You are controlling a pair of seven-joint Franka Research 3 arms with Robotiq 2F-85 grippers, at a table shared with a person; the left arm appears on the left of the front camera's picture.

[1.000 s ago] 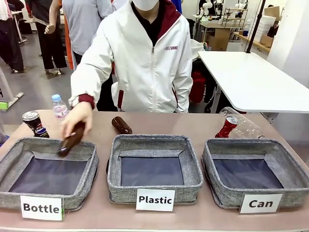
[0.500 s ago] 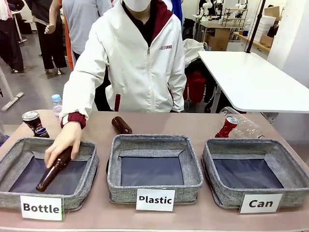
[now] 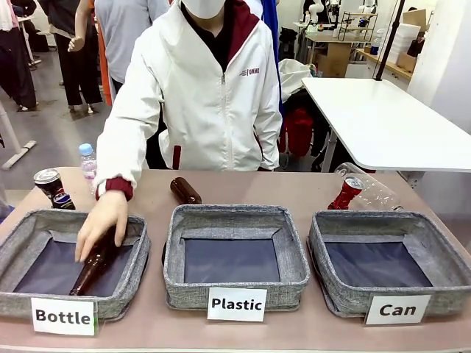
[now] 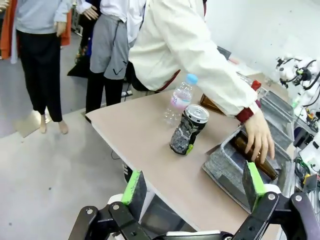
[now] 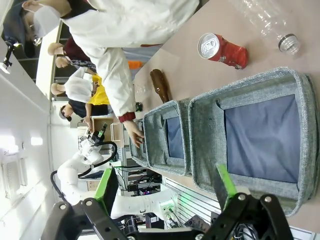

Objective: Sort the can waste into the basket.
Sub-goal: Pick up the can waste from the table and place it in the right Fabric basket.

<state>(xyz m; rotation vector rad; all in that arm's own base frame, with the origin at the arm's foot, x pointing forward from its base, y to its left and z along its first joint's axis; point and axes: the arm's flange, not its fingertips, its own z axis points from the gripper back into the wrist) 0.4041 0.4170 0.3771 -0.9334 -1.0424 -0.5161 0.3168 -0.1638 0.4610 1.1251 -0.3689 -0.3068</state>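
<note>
Two drink cans sit on the desk (image 3: 294, 187) outside any basket. The red can (image 3: 346, 193) stands at right of centre in your front view, just beyond the far rim of the "Can" basket (image 3: 346, 298) and just beside a clear plastic bottle (image 3: 377, 190). The dark can (image 3: 53, 187) stands at the far left edge, near the far corner of the "Bottle" basket (image 3: 15, 294). Your left wrist view shows that can (image 4: 187, 130) dented, in mid-frame.

At left of the front view, the person's hand (image 3: 103, 220) rests on a brown bottle (image 3: 92, 268) lying inside the "Bottle" basket. A second brown bottle (image 3: 185, 190) lies on the desk behind the "Plastic" basket (image 3: 176, 294). A small water bottle (image 3: 88, 163) stands at upper left.

Your left fingers (image 4: 132, 186) are spread wide at the bottom of their frame with nothing between them. Your right fingers (image 5: 106, 187) are likewise released and empty. In the right wrist view the "Can" basket (image 5: 205, 130) fills the right side, with the red can (image 5: 225, 50) above it at upper right.
</note>
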